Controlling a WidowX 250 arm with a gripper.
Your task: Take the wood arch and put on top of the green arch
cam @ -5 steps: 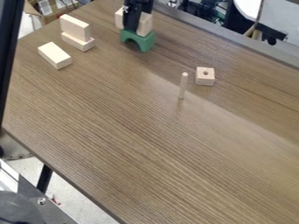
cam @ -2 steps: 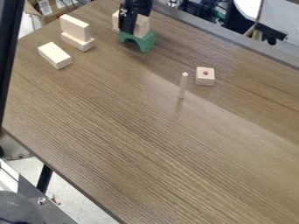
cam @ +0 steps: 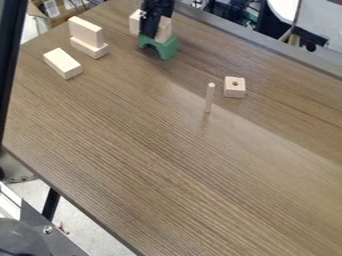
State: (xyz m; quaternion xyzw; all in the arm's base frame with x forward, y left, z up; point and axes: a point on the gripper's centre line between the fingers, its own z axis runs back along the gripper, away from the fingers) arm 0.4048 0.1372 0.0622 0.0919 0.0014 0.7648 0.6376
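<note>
Nearest me on the table [cam: 167, 175], a thin dowel [cam: 210, 98] stands upright, with a holed cube [cam: 234, 88] near it. Farther off lies a loose block [cam: 63, 63], then a block on edge [cam: 86, 32] atop a flat block [cam: 88, 47]. Beyond, at the green arch [cam: 167, 48], I have my gripper [cam: 150, 30] clamped on the wood arch [cam: 163, 30] right above it; contact between the arches I can't tell.

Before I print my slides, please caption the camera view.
Black robot gripper at a pale wooden arch, above a green arch block.
</note>
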